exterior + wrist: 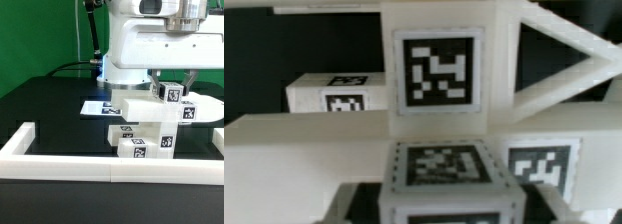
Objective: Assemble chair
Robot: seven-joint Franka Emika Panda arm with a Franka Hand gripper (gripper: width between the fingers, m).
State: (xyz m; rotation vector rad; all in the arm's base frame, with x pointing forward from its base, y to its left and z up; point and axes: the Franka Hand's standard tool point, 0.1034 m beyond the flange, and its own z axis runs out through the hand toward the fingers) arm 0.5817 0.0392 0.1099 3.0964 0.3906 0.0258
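The partly built chair [148, 128] stands in the middle of the black table as a stack of chunky white tagged blocks. A long white piece [140, 107] lies across it, with tagged blocks [134, 149] below. My gripper [173, 88] hangs over the stack's side on the exterior view's right and is shut on a small white tagged chair piece [172, 96]. In the wrist view my gripper [446, 203] has its dark fingers [367, 203] pressed on both sides of that piece [446, 165]. Beyond it rises a white upright [438, 65] with a large tag. Another tagged block [340, 95] lies beside it.
The low white border rail [60, 160] runs along the table's front and up the exterior view's left. The marker board [97, 107] lies flat behind the chair. The robot's white base [130, 50] stands at the back, before a green curtain.
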